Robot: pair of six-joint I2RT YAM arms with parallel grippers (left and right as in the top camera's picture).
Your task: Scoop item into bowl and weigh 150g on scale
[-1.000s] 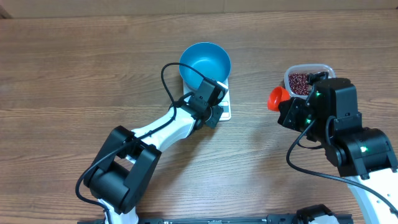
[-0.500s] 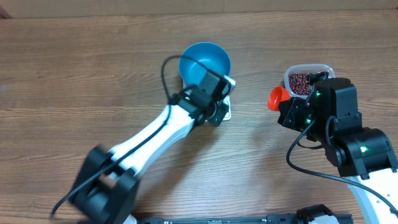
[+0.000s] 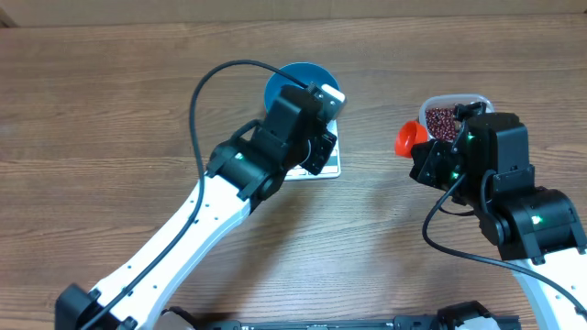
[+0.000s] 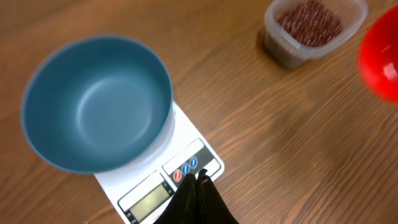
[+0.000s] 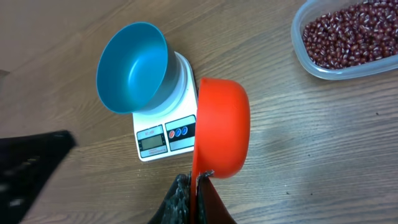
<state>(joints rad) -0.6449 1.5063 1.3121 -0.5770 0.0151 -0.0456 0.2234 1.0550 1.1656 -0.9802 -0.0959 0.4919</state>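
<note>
L claw (image 4: 198, 186) pressed together, empty, above button strip of white scale (image 5: 163, 138), R claw (image 5: 194, 190) pinching handle of red scoop (image 5: 221, 127), wood counter (image 3: 110, 110), blue bowl (image 4: 96, 102) empty, sat on scale, clear tub (image 5: 336, 70) apart on R side, beans (image 5: 348, 34) inside tub

The bowl (image 4: 96, 112) sits on the scale (image 4: 193, 140), the tub (image 4: 283, 53) of beans (image 4: 309, 22) rightward.
</note>
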